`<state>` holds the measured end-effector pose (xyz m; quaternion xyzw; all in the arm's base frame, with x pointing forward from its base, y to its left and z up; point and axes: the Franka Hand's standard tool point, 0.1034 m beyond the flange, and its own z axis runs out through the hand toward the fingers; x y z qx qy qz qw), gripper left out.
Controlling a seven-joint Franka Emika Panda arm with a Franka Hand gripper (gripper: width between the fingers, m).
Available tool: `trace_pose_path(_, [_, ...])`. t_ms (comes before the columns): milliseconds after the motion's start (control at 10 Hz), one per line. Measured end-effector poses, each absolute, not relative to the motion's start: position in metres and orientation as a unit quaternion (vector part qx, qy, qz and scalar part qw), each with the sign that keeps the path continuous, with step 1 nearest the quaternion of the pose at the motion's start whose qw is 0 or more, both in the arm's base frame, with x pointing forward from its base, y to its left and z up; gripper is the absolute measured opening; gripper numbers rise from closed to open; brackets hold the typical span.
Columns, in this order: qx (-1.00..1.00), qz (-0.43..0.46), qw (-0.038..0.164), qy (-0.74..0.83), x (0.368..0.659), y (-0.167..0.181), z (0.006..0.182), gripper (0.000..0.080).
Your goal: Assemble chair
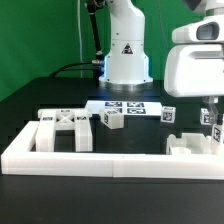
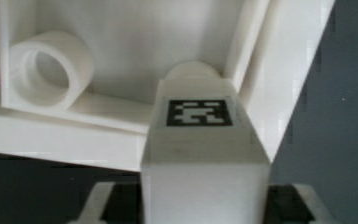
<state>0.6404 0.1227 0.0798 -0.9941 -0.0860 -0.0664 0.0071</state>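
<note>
Two jaws clamp the tagged leg [image 2: 202, 150] close beside the holed panel's [image 2: 105, 118] edge.

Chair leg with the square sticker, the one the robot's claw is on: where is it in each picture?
Exterior view: the chair leg is at the far right edge, under the gripper, just past the long white wall.
Wrist view: the chair leg fills the middle, running toward the camera.
Shared landmark: the black-and-white tag on the leg.
</note>
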Motion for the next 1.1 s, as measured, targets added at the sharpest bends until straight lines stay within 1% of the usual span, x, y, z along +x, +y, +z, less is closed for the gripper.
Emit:
trace_pose_path(300, [-0.996, -0.065, 0.017, 0.050, 0.641, 0.122, 0.080, 0.0287])
trace_pose_path(600, [-0.987, -0.061, 0.019, 0.148, 0.640, 0.115, 0.079, 0.0288])
trace_pose_path(1000, [-0.980, -0.056, 0.014, 0.190, 0.638, 0.107, 0.079, 0.0289])
trace_pose_path(1100, [-0.980, -0.056, 0.014, 0.190, 0.638, 0.107, 0.078, 0.0496])
